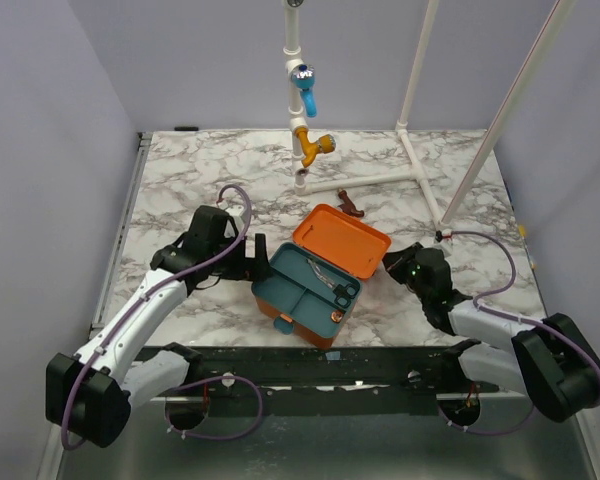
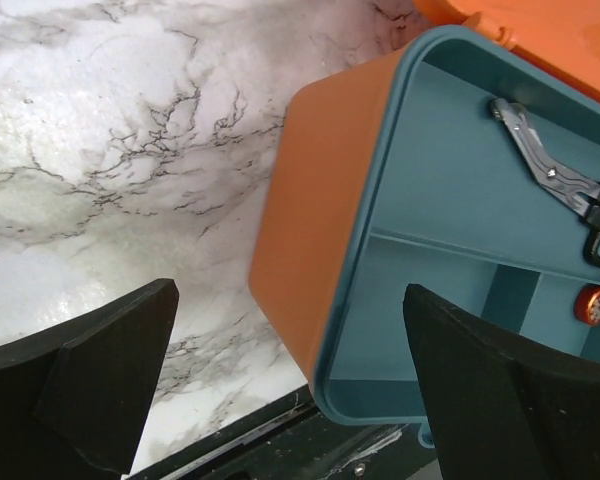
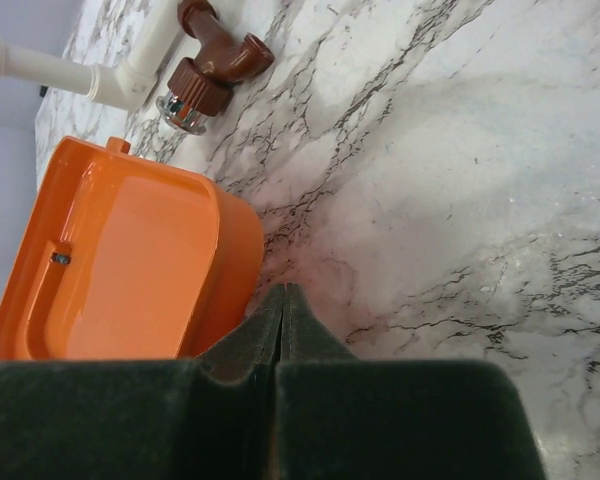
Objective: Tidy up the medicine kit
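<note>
The medicine kit [image 1: 315, 280] is an orange box lying open mid-table, its orange lid [image 1: 342, 238] folded back. A teal tray [image 2: 460, 190] fills the box and holds metal scissors [image 2: 545, 170] and a small orange round piece [image 2: 594, 305]. My left gripper [image 1: 257, 262] is open at the kit's left end. In the left wrist view the gripper [image 2: 290, 290] straddles the orange wall [image 2: 315, 210], one finger outside and one over the tray. My right gripper [image 1: 395, 262] is shut and empty just right of the lid [image 3: 130, 260], its tips [image 3: 283, 292] close to the lid's edge.
A brown pipe fitting [image 1: 352, 205] lies behind the kit, also in the right wrist view [image 3: 215, 65]. A white PVC pipe frame [image 1: 410, 150] with blue [image 1: 304, 85] and yellow [image 1: 313, 146] fittings stands at the back. A black rail [image 1: 310, 365] runs along the table's near edge.
</note>
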Robot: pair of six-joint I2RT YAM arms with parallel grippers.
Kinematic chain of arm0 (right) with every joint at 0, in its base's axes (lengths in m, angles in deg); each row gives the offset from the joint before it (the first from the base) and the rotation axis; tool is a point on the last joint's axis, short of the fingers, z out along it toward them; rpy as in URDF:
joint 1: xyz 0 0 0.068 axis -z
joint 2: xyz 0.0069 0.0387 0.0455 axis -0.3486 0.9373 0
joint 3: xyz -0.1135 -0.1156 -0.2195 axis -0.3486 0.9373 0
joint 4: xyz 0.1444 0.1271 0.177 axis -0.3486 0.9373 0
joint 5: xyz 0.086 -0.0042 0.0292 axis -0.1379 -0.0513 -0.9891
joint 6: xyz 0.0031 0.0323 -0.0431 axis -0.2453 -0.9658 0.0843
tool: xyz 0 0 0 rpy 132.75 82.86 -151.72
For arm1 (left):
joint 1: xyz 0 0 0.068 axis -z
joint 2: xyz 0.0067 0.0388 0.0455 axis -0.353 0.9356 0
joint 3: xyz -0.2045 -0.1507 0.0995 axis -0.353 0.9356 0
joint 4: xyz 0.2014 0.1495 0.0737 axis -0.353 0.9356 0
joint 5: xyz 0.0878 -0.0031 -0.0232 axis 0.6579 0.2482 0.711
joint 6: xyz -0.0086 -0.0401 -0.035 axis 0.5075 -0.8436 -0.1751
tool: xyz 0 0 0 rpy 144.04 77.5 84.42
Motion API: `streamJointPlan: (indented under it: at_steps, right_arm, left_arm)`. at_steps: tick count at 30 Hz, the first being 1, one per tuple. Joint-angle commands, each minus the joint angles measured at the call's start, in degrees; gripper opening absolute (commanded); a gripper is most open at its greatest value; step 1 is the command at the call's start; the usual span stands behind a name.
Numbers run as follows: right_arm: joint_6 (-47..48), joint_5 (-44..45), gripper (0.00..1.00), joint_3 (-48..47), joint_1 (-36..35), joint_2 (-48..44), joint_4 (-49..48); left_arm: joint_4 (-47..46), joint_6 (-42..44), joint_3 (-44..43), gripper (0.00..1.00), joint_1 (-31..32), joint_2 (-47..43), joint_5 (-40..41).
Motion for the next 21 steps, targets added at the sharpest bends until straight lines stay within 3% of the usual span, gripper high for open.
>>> streamJointPlan:
  at_steps: [1,15,21]
  right_arm:
    - [-0.06,-2.39,0.01,1.97,0.28,2.63,-10.45]
    - [5.23,-4.08,0.01,8.4,0.29,6.77,-35.17]
    - [6.65,-9.12,0.01,8.63,0.3,14.11,-48.98]
  left_arm:
    - [1.4,0.91,-0.45,0.98,-0.23,3.5,-1.51]
    - [2.65,0.91,-0.98,0.91,-0.1,7.98,-1.34]
    - [2.78,0.95,-1.0,0.9,0.32,8.15,-0.82]
